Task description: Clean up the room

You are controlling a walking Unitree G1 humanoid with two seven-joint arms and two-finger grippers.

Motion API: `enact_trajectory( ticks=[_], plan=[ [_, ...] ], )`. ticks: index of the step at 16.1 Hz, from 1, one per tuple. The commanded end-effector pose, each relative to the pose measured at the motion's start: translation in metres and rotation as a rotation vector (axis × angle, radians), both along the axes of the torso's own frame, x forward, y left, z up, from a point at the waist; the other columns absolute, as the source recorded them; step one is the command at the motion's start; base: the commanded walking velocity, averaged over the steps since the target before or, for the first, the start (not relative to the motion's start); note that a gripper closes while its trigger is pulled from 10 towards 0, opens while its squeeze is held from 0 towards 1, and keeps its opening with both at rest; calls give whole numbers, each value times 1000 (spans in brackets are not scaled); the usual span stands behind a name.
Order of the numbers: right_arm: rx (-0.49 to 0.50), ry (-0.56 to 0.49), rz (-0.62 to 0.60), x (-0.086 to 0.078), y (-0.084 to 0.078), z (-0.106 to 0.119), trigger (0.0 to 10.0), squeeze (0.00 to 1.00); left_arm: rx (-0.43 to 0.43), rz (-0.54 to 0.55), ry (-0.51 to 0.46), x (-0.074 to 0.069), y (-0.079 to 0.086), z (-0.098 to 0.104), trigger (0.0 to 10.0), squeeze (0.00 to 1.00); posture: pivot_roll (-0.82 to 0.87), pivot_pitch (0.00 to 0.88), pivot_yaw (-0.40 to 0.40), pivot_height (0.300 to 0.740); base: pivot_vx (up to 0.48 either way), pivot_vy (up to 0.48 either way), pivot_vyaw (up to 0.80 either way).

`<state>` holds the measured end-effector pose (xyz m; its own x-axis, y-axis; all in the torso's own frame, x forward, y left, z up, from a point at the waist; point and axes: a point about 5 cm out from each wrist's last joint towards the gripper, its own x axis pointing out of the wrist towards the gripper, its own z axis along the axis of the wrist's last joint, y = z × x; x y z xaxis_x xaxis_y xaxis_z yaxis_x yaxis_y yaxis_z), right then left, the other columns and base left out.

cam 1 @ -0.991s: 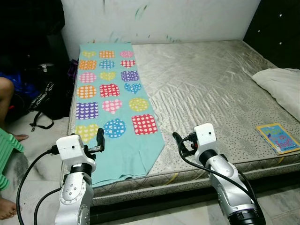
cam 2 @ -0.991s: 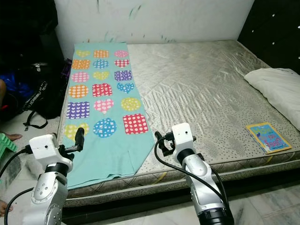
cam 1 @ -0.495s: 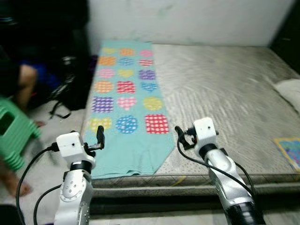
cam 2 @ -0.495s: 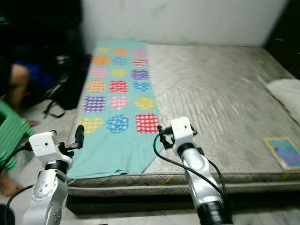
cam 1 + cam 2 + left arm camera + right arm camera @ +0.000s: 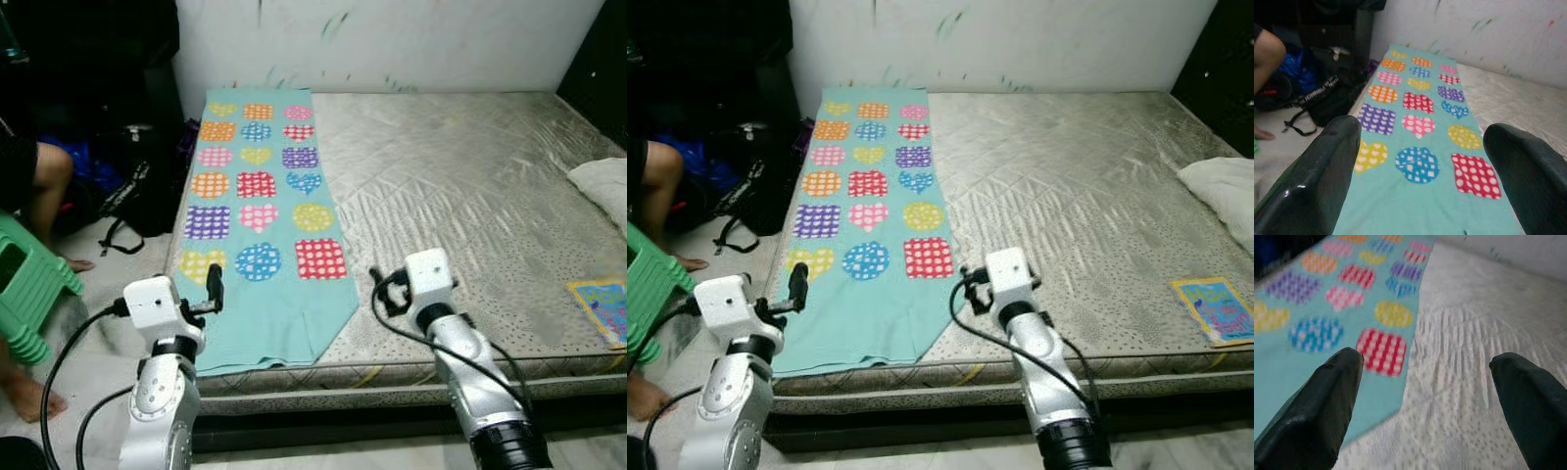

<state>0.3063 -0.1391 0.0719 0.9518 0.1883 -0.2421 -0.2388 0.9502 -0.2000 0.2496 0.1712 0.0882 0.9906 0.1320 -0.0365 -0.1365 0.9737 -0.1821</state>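
A long teal cloth (image 5: 260,211) printed with dotted hearts and squares lies flat along the left side of a bare grey mattress (image 5: 460,186), its near end reaching the front edge. A small colourful book (image 5: 602,308) lies on the mattress at the far right. My left gripper (image 5: 214,286) hovers open and empty over the cloth's near left corner; in the left wrist view its fingers (image 5: 1327,161) frame the patches. My right gripper (image 5: 380,291) is open and empty just right of the cloth's near edge, above the mattress (image 5: 1464,382).
A white pillow or blanket (image 5: 602,186) lies at the mattress's right edge. On the floor to the left stand a green stool (image 5: 24,289) and black bags (image 5: 137,186). A person's leg (image 5: 44,181) and bare foot (image 5: 24,397) are there too. A white wall backs the bed.
The camera has swung to the left, bringing more of the green stool and the person's leg into sight. Both grippers keep the same open pose.
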Motion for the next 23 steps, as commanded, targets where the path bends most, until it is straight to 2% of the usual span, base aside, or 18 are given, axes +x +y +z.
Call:
enact_trajectory(
  ticks=[1,3,6,9,11,13,14,18,21,23],
  plan=[
    [-31,53,35,0,6,-7,10000,0,10,36,38,-5,6,-7,10000,0,12,0,-76,740,0,0,0],
    [-37,94,87,-1,11,-11,10000,0,8,86,40,-13,11,-8,10000,0,46,0,-134,740,0,0,0],
    [-72,118,143,5,14,-11,10000,0,-6,143,42,-22,14,-11,10000,0,63,0,-177,740,0,0,0],
    [-14,42,126,11,14,0,10000,0,-5,156,34,-19,13,-10,10000,0,54,0,-167,740,0,0,0],
    [37,-2,82,11,13,6,10000,0,8,101,21,-7,10,-6,10000,0,2,0,-93,740,0,0,0],
    [85,-43,13,9,7,10,10000,0,22,22,12,9,4,-2,10000,0,-46,0,-23,740,0,0,0],
    [103,-61,-44,5,2,9,10000,0,32,-31,3,21,-1,2,10000,0,-86,0,37,740,0,0,0],
    [124,-94,-148,-6,-13,5,10000,0,52,-154,-10,45,-14,10,10000,0,-158,0,150,740,0,0,0],
    [134,-110,-151,-5,-7,7,10000,0,48,-181,-17,50,-17,11,10000,0,-162,0,164,740,0,0,0],
    [159,-124,-119,-2,0,12,10000,0,45,-167,-30,51,-16,13,10000,0,-139,0,122,740,0,0,0]
  ],
)
